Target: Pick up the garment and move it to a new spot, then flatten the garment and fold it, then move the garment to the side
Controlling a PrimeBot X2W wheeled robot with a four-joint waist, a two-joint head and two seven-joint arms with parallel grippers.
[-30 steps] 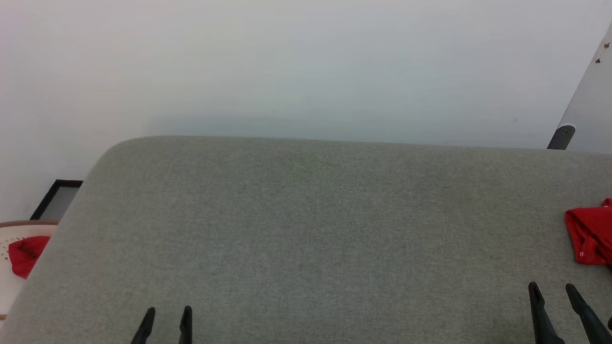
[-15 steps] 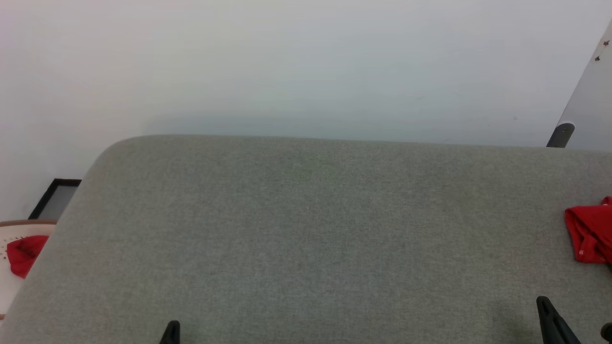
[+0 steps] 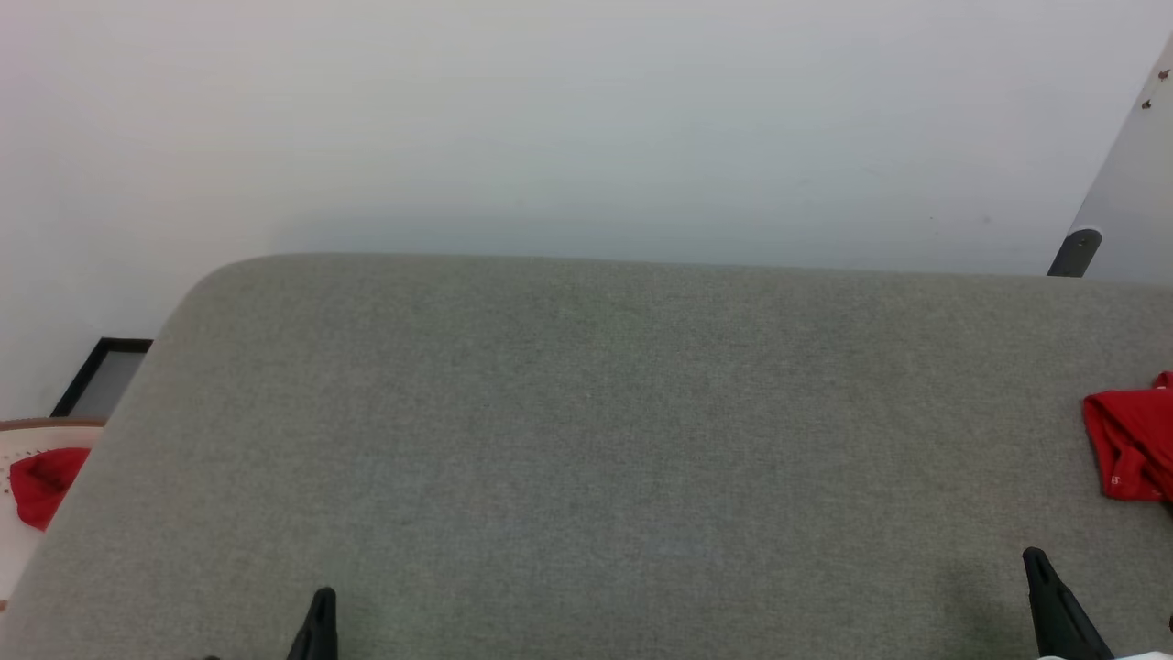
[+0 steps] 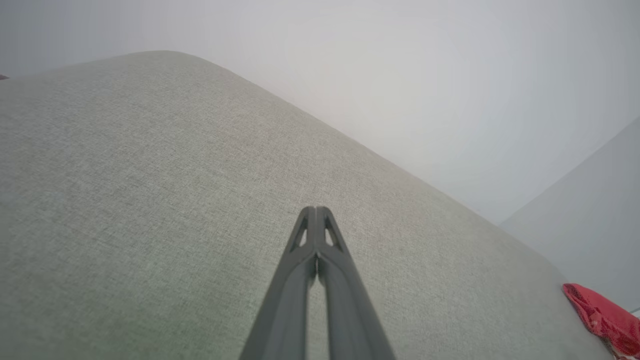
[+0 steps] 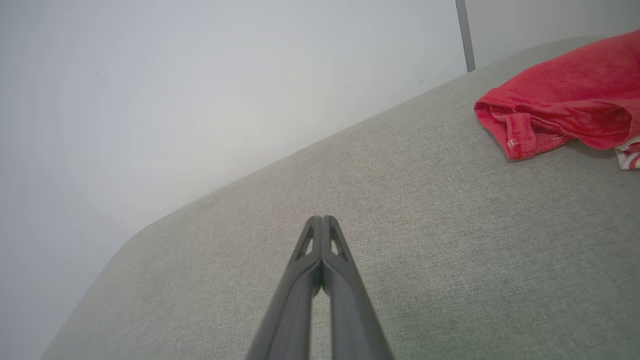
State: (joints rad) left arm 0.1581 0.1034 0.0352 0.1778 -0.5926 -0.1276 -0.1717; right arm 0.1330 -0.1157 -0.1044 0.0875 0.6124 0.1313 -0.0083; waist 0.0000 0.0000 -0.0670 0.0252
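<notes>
Ahead of the right claw (image 3: pixel 1034 555) and off to its right, the garment (image 5: pixel 565 100) lies as a compact red bundle. A rolled hem faces the claw and a bit of white striped trim shows at the bundle's nearer side. Part of it runs out of frame, so we cannot vouch for how neat the fold is. Both claws are empty. The right one has its fingers pressed together, and so does the left claw (image 4: pixel 316 210). Each sits low over the grey surface (image 3: pixel 586 412) by its near edge, well apart from the other and from the cloth. Because the bundle sits off to the side, we judge the last step, setting the garment aside, as good as done. If more handling were wanted, the right claw would first have to spread, then travel forward and rightward to that hem. Ahead of and between the claws there is broad open room up to the rounded far edge, with a pale wall (image 3: pixel 550 119) behind it. Left of the left claw the surface curves away at a corner, and beyond it lies a red cloth scrap (image 3: pixel 41 481), which is not ours to touch. Right of the right claw the edge is out of frame, so we would sweep that way with care, lest the bundle slide off.
</notes>
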